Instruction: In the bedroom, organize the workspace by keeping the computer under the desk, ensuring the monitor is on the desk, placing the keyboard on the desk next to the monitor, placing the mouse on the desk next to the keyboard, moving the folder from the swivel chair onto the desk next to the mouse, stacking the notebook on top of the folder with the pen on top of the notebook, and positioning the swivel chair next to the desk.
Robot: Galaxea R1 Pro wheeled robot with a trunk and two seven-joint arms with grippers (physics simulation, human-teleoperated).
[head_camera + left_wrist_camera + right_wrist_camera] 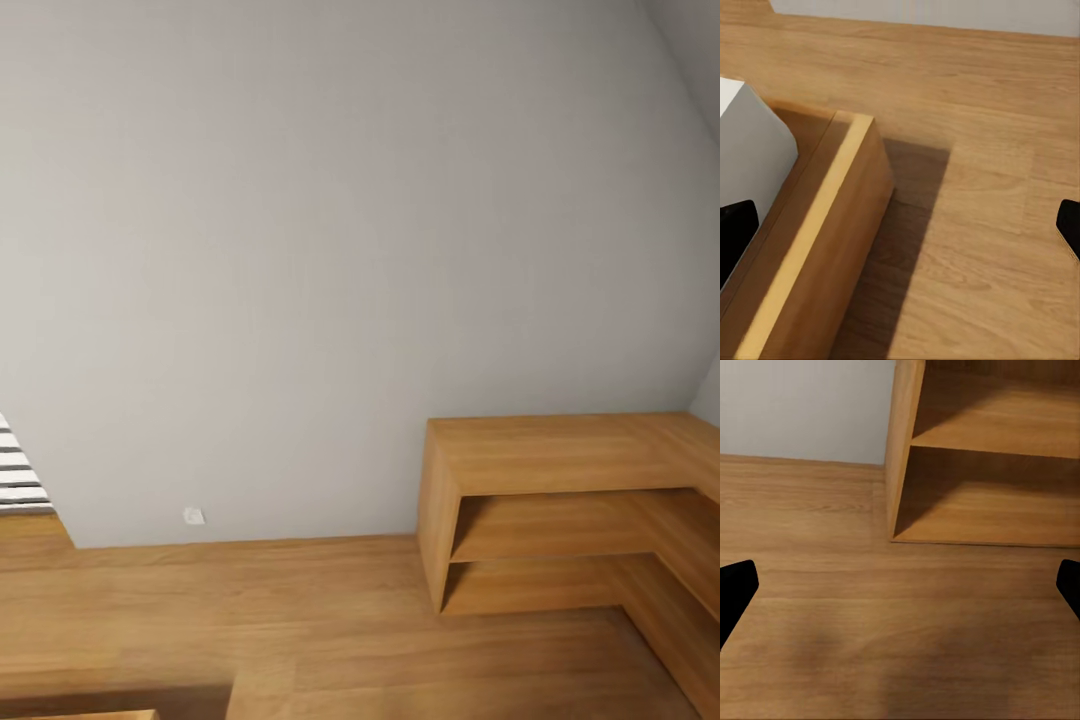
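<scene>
**In transit, facing a bare wall: no desk items in sight**

Head view, left to right: a striped black-and-white edge (18,470) at far left, looks like bedding or a rug, can't tell which. Then a small white wall socket (193,516) low on the pale grey wall (330,250). Light wood floor (300,610) below. At right, a low oak shelf unit (560,500), L-shaped, open compartments, nothing on them.

Left wrist view: left gripper (900,225) fingers spread wide, black tips at both edges of the frame, nothing between them. Below it the floor, plus a wooden frame edge (832,225) with something white (750,150) inside it, probably a bed, not sure.

Right wrist view: right gripper (900,585) also released, tips far apart, empty, hanging over floor in front of the shelf unit's lower corner.

Task things: the desk, monitor, keyboard, mouse, folder, notebook, pen, computer and swivel chair don't appear here, so their places can't be told. Judging by this, the robot is in the bedroom but facing away from the workspace.

Risks: turning or driving with the shelf unit close on the right and the wooden frame close on the left could clip an arm or the base. Also possible to mistake the oak unit for the desk.
</scene>
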